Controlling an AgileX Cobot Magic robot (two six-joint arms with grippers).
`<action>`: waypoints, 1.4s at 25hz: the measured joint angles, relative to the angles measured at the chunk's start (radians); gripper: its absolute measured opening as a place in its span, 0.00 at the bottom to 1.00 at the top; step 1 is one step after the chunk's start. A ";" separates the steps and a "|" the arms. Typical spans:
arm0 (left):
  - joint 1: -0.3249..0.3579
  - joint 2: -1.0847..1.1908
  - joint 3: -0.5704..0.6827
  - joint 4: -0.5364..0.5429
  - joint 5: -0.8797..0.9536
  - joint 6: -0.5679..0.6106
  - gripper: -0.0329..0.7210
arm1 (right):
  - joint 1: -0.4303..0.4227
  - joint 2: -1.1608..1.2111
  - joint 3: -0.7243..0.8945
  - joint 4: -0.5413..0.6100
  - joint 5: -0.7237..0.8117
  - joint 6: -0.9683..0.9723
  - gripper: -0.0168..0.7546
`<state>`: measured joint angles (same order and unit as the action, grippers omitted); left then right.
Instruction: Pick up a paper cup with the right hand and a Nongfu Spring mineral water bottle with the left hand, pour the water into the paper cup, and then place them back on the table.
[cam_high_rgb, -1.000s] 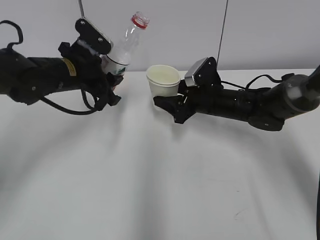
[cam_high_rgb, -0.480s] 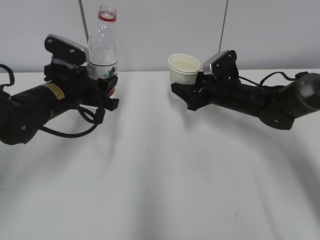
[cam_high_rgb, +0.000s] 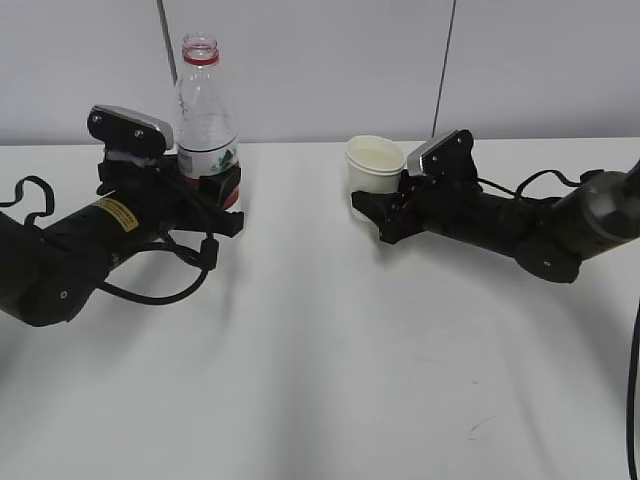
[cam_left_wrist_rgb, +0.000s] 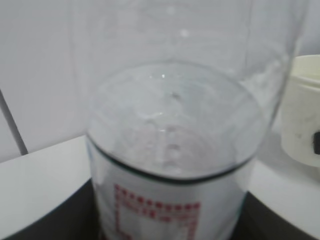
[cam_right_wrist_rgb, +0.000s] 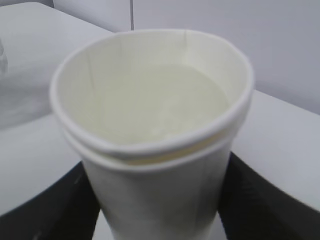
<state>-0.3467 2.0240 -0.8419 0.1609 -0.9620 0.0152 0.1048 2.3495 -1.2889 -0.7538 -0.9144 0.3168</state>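
Observation:
The clear Nongfu Spring bottle with a red neck ring and no cap is held upright above the back left of the white table. My left gripper is shut on its labelled lower body; the left wrist view shows the bottle close up between the black fingers. The off-white paper cup is upright right of centre, held by my right gripper, which is shut on its lower part. In the right wrist view the cup fills the frame between the black fingers. I cannot make out water in the cup.
A pale wall with two dark vertical seams rises behind the table's far edge. Black cables hang from the left arm onto the table. The cup's side also shows in the left wrist view.
The bottle has swung from tilted toward the cup to upright and moved left and down. The cup has moved right and lower. Both grippers have kept their hold.

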 joint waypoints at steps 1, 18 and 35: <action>0.000 0.010 0.000 0.001 -0.022 -0.008 0.53 | 0.000 0.008 0.000 0.000 -0.001 -0.002 0.66; 0.000 0.151 -0.001 0.079 -0.148 -0.058 0.53 | -0.001 0.046 0.000 0.015 0.000 -0.037 0.66; 0.000 0.158 -0.002 0.130 -0.165 -0.060 0.58 | -0.001 0.048 -0.002 -0.006 -0.023 -0.039 0.86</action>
<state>-0.3467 2.1820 -0.8436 0.2907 -1.1272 -0.0452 0.1036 2.3980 -1.2906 -0.7602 -0.9375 0.2779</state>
